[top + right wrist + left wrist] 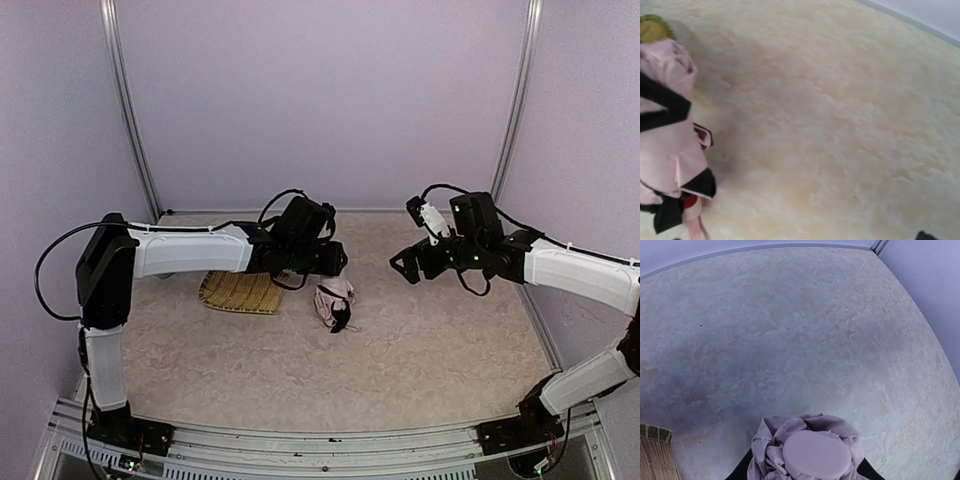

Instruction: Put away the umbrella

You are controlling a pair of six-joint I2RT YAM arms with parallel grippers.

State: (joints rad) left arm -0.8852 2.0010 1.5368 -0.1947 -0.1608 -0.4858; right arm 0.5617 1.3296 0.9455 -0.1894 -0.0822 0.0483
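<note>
Currently left gripper (340, 259) clenched on top end of umbrella (335, 304), propping folded pink bundle upright mid-table, just right of straw mat (240, 292), probably to steady it for other arm. Right gripper (403, 266) spread wide, empty, hovering well apart, free to grab.

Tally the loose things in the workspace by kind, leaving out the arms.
pale pink fabric umbrella: 1
woven yellow straw mat: 1
Total: 2
</note>
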